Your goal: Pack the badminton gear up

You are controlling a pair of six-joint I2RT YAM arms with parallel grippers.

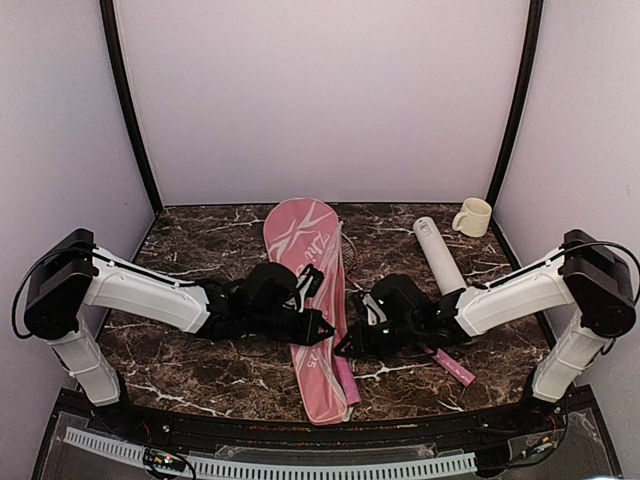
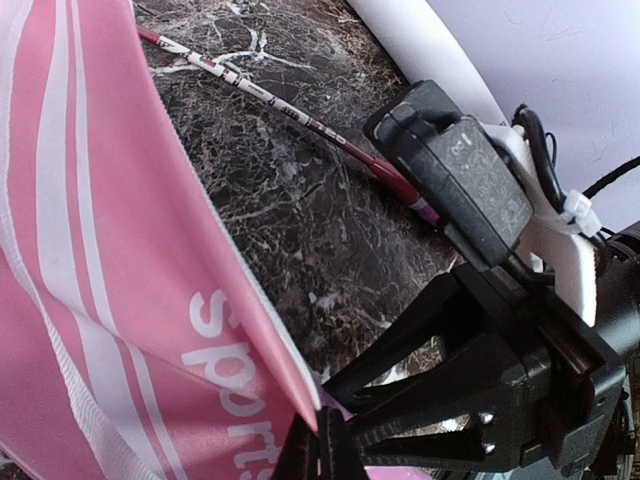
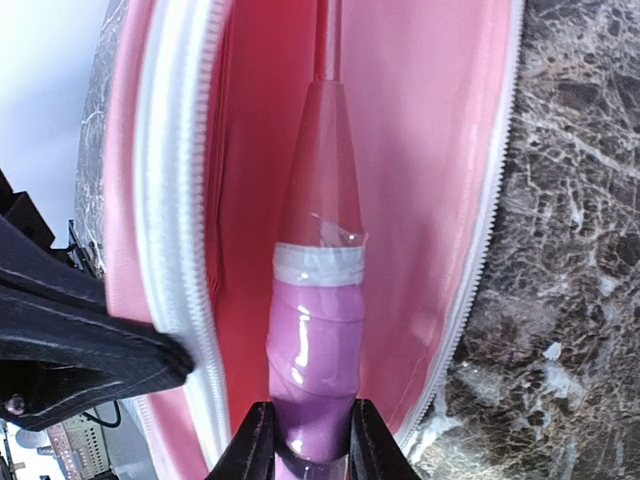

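The cover lies lengthwise in the middle of the table, its zip open. The left gripper is clenched on the cover's free edge, holding it up. The right gripper grasps a racquet by its pink handle, with the shaft inside the cover. A second racquet lies beneath the right arm, its head seemingly under the cover. The tube lies beside the cover, near the mug.

Open pink racquet cover with white zipper edges, 1 racquet lying inside it, its glossy pink handle clamped between the right gripper fingers, left gripper at the cover's left edge, dark marble table at right
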